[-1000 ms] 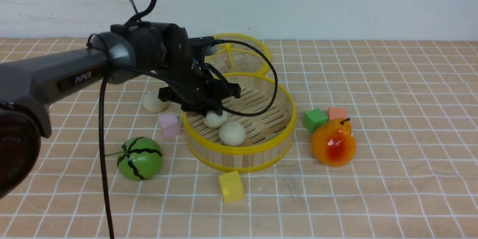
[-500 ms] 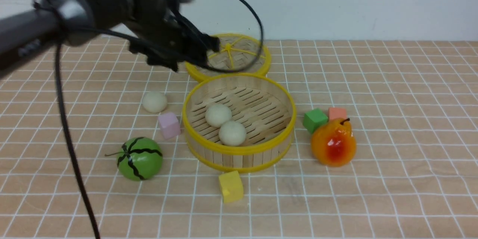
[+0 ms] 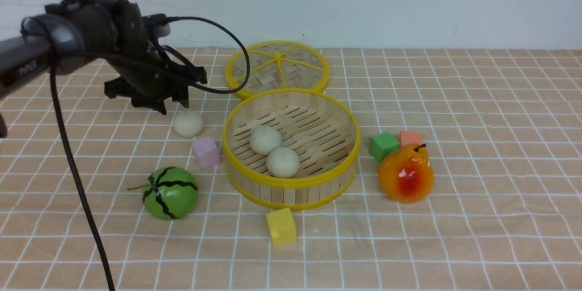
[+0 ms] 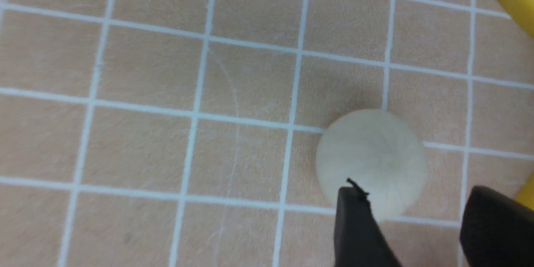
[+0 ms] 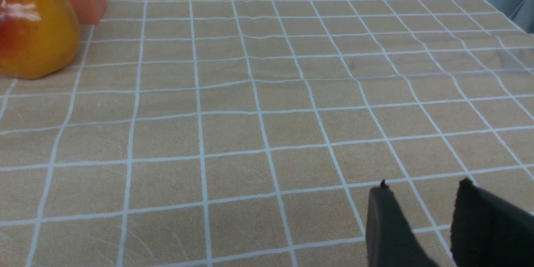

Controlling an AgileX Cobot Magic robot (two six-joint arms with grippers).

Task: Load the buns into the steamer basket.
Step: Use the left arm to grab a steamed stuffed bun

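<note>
Nearest me, my right gripper (image 5: 423, 194) is idling over the checked tablecloth (image 5: 250, 112), fingers apart, empty. Next out, the deep round bamboo-slat steamer basket with yellow rims (image 3: 291, 184) is already holding two smooth cream-white dough-ball buns (image 3: 266, 140). The third bun (image 3: 188, 123) is sitting on the cloth at the basket's 9 o'clock, with a small pink cube (image 3: 206, 152) just beside it at 5. My left gripper (image 3: 169, 103) is hovering at its 10 o'clock, fingers apart, holding nothing. I'm guessing it's light, a bit squishy and rolly, so I'm planning on straddling its widest middle from above, gently.
</note>
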